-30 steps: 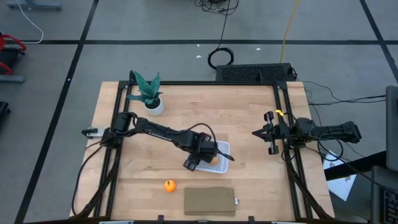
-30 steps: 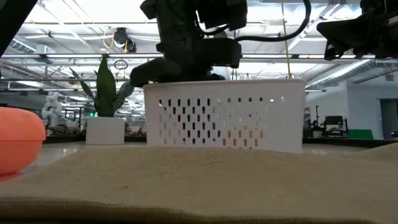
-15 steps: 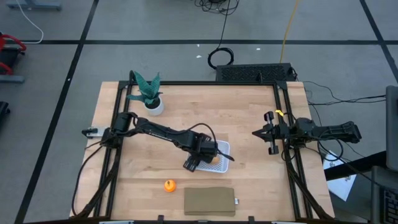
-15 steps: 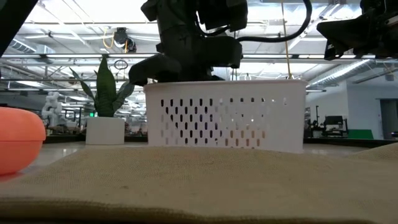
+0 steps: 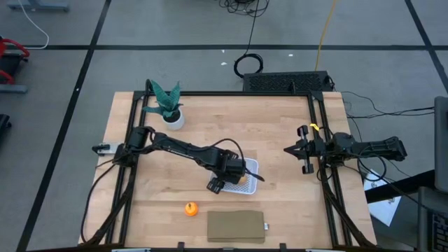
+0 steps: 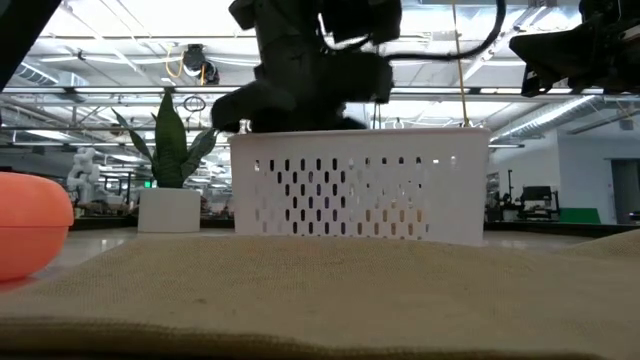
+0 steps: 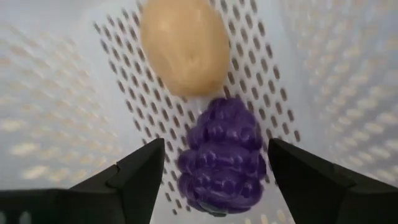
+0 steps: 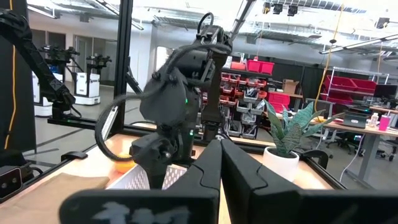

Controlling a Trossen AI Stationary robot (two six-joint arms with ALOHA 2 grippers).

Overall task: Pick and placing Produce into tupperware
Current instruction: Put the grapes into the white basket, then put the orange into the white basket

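Tupperware (image 6: 360,185) slightly shifted under left end effector (image 7: 214,165).

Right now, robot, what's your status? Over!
Left gripper open over the tupperware. Purple cluster and tan lump inside it. Orange ball on the table. Right gripper shut, parked at the right edge. Nothing blocking.

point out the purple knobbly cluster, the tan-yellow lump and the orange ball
dark purple knobbly cluster (image 7: 221,158): left wrist view, middle of its bumpy body
tan-yellow roundish lump (image 7: 185,45): left wrist view, centre of its smooth side
bright orange ball (image 5: 190,208): high view, its top
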